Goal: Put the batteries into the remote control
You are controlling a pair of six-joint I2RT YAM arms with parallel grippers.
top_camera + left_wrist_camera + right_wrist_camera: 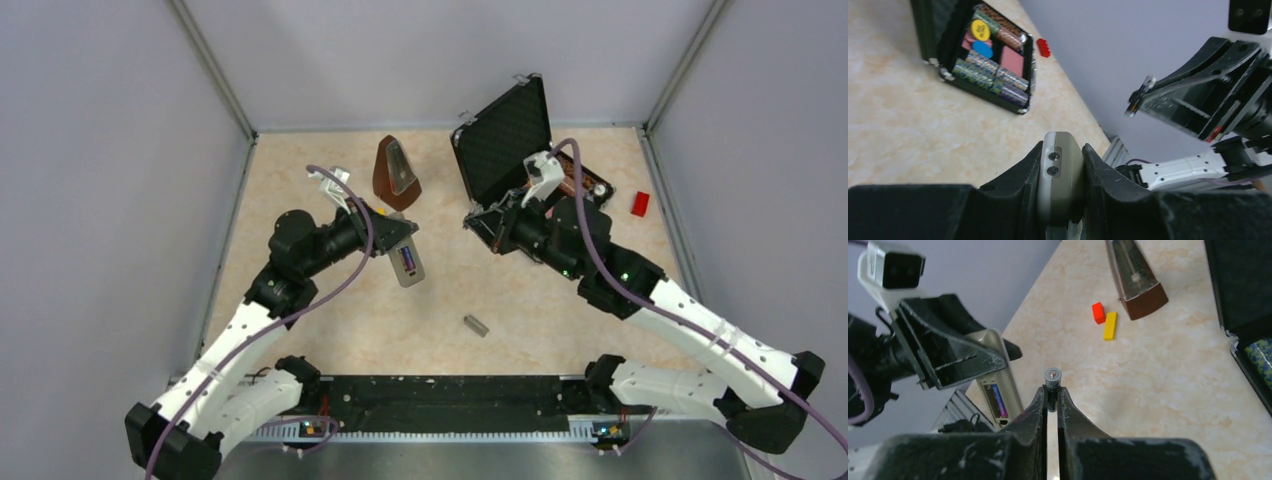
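Observation:
My left gripper (1062, 150) is shut on the remote control (1064, 172), which it holds above the table by its sides. From above, the remote control (406, 264) shows its grey back with the compartment open. One bluish-purple battery (407, 262) lies inside it. That purple battery (999, 402) also shows in the right wrist view, in the remote control (1007, 375). My right gripper (1052, 390) is shut on the dark grey battery (1052, 378), whose end sticks out past the fingertips. It hovers to the right of the remote, near the case (505, 140).
An open black case (955, 80) of poker chips stands at the back right. A brown metronome (395, 172) is at the back centre, with a red block (1098, 312) and a yellow block (1110, 325) beside it. A small grey cover piece (475, 325) lies mid-table, and a red brick (640, 203) far right.

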